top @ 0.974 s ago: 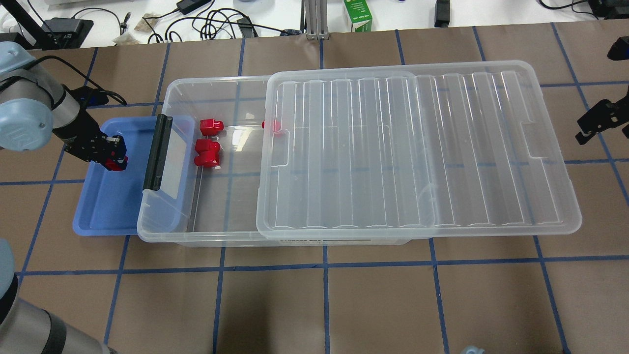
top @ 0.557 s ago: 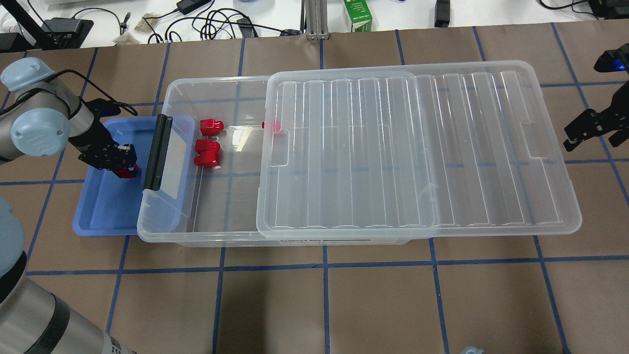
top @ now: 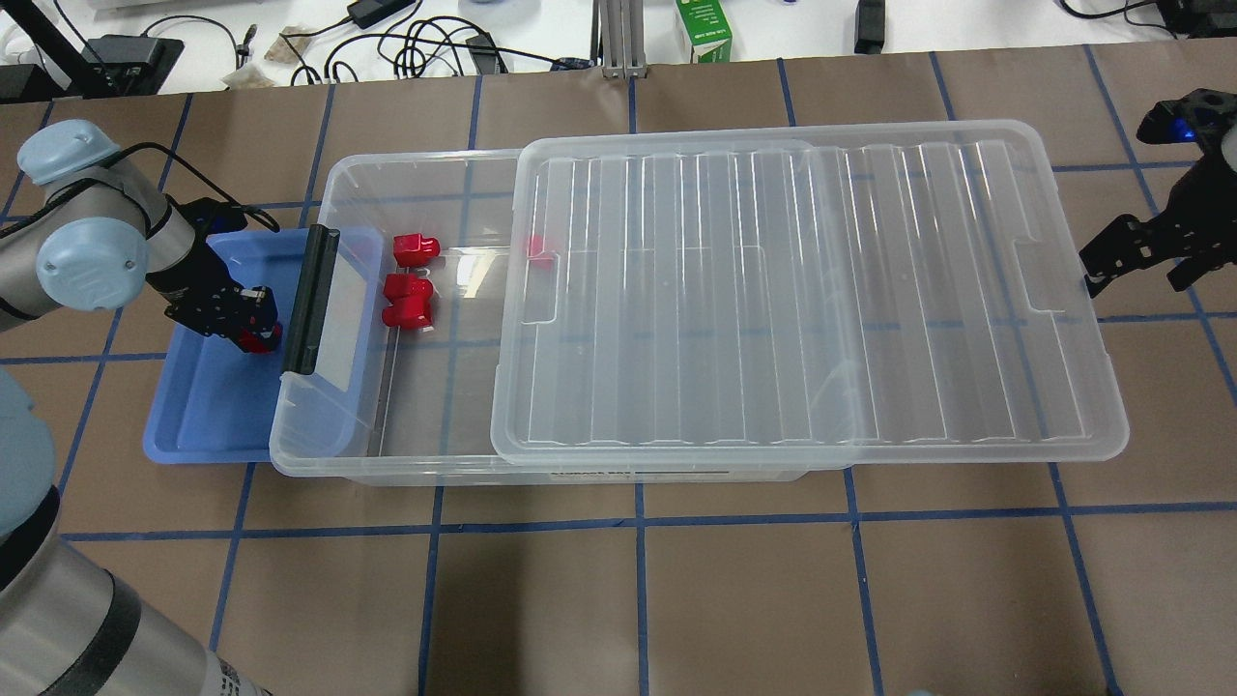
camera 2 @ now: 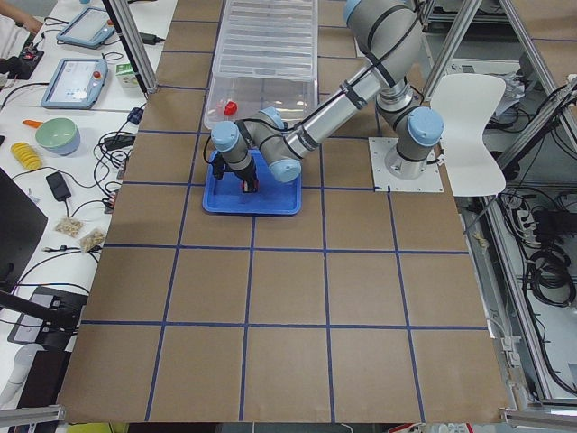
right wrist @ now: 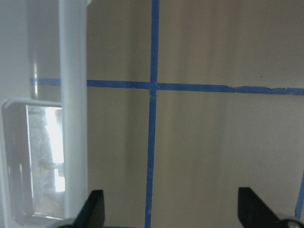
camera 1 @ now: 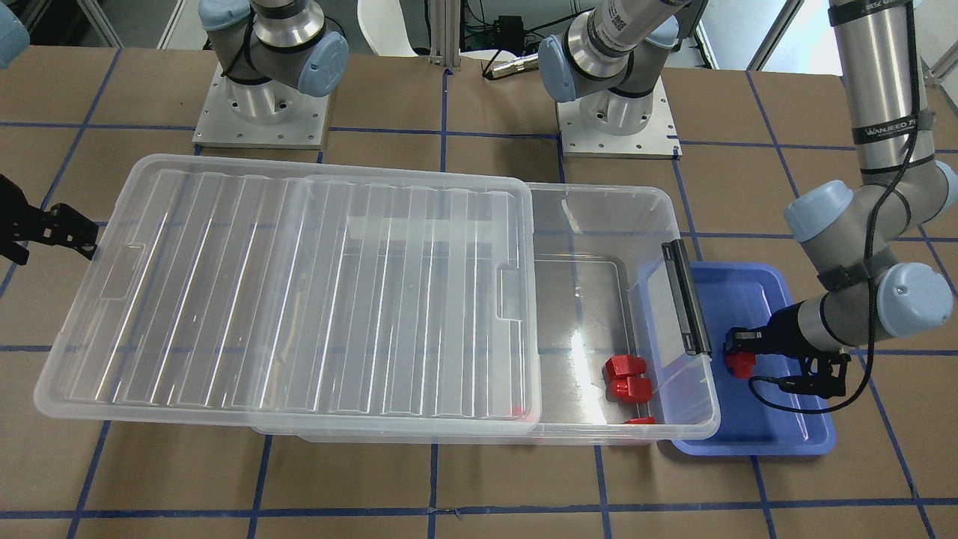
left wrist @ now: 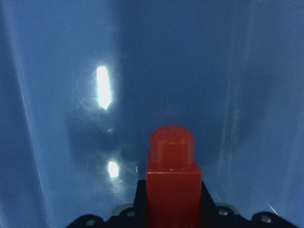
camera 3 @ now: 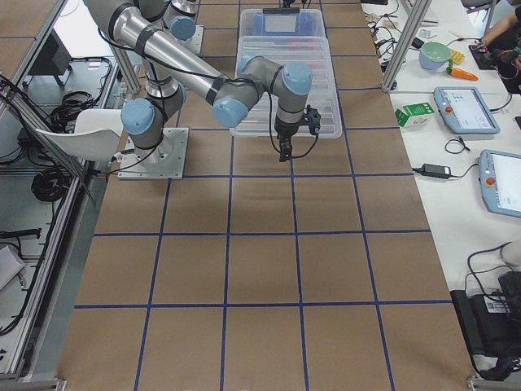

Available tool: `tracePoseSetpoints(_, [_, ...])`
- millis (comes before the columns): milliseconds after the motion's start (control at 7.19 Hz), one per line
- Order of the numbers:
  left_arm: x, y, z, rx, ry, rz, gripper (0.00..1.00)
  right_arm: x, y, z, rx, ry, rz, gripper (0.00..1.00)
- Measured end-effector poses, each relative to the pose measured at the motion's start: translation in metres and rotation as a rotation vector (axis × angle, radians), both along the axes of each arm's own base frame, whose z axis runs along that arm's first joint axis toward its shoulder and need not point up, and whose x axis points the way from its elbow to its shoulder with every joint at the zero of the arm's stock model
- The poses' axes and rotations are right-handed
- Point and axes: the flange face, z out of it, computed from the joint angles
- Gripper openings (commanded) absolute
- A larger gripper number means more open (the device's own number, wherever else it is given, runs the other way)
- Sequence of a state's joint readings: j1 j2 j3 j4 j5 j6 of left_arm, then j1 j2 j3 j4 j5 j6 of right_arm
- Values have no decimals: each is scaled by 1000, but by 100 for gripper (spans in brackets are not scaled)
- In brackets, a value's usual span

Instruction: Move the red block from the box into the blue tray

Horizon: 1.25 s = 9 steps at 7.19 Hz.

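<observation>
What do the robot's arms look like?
The left arm and right arm are shiny silver tubes with pale blue-grey round caps on the joints. The left one has a thin black cable and small lettering. The left gripper and right gripper are black. Each arm stands on a square silver plate.

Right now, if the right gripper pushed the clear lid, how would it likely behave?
The lid looks thin and light, so it probably slides easily on the box. Resting loose and overhanging, it may skew or tip.
</observation>
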State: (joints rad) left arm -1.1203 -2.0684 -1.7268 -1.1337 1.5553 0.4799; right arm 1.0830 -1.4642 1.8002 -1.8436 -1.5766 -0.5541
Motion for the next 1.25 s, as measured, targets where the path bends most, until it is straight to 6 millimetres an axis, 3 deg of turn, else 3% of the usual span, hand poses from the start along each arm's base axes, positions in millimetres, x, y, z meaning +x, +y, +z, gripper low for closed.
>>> tracePoseSetpoints(278, [0,0,4,-4,-8,-3,100,30,-6,0,-7,-12,-2,100])
tracePoseSetpoints(557, [-2,-4,34,-39,-29,-10,100,61,-12,1,-16,-13,-22,100])
tracePoseSetpoints(696, [-3,-6,60,-60,-41,-13,100,79,-16,2,-30,-7,-27,100])
tracePoseSetpoints(974, [-3,-6,138,-63,-43,-14,100,114,-23,2,-61,4,-31,100])
tracePoseSetpoints(1252, [-24,4,212,-73,-45,-23,100,145,-24,3,-69,6,-40,100])
